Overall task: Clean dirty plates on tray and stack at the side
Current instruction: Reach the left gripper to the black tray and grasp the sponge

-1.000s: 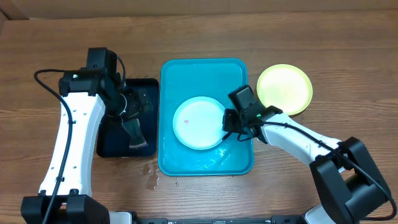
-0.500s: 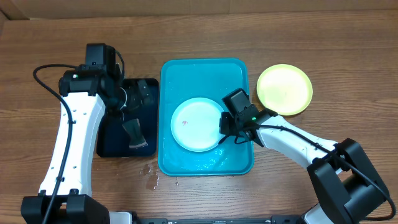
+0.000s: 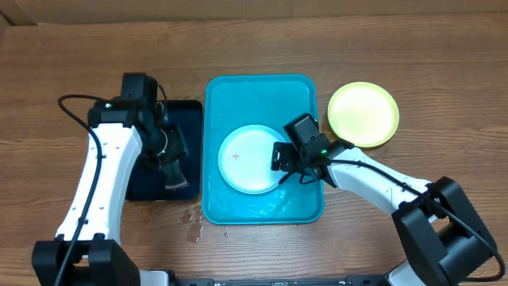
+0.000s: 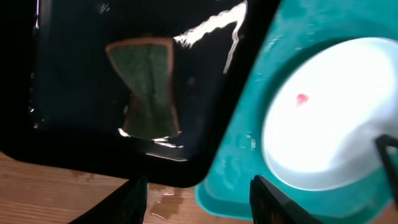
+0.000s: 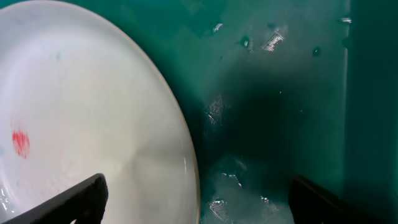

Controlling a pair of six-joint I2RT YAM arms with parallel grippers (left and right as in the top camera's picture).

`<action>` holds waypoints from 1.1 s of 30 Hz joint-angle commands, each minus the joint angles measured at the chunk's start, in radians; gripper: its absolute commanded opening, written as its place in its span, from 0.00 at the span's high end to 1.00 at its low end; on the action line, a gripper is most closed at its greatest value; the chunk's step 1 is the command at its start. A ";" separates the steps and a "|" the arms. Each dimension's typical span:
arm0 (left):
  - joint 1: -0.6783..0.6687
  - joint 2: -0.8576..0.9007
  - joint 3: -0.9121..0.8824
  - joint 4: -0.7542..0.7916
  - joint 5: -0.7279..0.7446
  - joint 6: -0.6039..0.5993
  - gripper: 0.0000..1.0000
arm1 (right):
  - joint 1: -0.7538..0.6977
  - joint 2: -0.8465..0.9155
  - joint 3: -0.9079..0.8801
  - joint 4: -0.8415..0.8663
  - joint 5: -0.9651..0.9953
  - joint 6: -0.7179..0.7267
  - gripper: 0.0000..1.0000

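1. The white plate (image 3: 250, 159) is lying flat in the tray (image 3: 262, 95), in the tray's lower half, just left of centre in the overhead view.
2. A small red speck (image 3: 234, 156) is showing on the left part of the plate. In the right wrist view it is sitting at the far left (image 5: 20, 142).
3. The tray's bare floor is glistening with wet patches around the plate, mostly below and to the right of it.
4. The right gripper (image 3: 282, 165) is hovering at the plate's right edge with its jaws spread wide. One finger is sitting over the plate and the other over the bare tray floor, so the rim is running between them. It is holding nothing.
5. The yellow plate (image 3: 363, 114) is resting on the table (image 3: 444, 71) in the upper right, just outside the tray's right rim. Whether it is one plate or two stacked cannot be told.
6. The black tray (image 3: 190, 111) is lying against the blue tray's left rim.
7. A green sponge (image 4: 146, 87), pinched at its middle, is lying in the black tray's lower part.
8. The left gripper (image 3: 171, 151) is hanging over the black tray near the sponge. Its fingers are standing partly apart and nothing is between them.
9. Drops of water (image 3: 194, 218) are sitting on the table by the tray's lower left corner.
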 commanded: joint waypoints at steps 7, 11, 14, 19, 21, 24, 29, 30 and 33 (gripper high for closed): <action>-0.003 0.010 -0.068 0.101 -0.141 -0.069 0.44 | 0.005 -0.018 -0.001 0.018 0.008 -0.001 0.00; -0.003 0.010 -0.068 0.121 -0.192 -0.085 0.49 | 0.005 -0.018 -0.001 0.010 0.008 -0.001 0.00; -0.003 0.017 -0.068 0.122 -0.227 -0.122 0.53 | 0.005 -0.018 -0.001 0.008 0.009 -0.001 0.00; -0.004 0.062 -0.070 0.117 -0.232 -0.134 0.60 | 0.005 -0.018 -0.001 0.009 0.008 -0.001 0.00; -0.004 0.090 -0.072 0.116 -0.227 -0.138 0.62 | 0.005 -0.018 -0.001 0.009 0.009 -0.001 0.00; -0.004 0.146 -0.075 0.117 -0.197 -0.137 0.62 | 0.005 -0.018 -0.001 0.009 0.009 -0.001 0.00; -0.004 0.255 -0.075 0.131 -0.186 -0.137 0.64 | 0.005 -0.018 -0.001 0.008 0.009 -0.001 0.00; -0.004 0.274 -0.075 0.137 -0.180 -0.137 0.65 | 0.005 -0.018 -0.001 0.008 0.008 -0.001 0.00; -0.004 0.327 -0.075 0.150 -0.145 -0.135 0.76 | 0.005 -0.018 -0.001 0.008 0.008 -0.001 0.00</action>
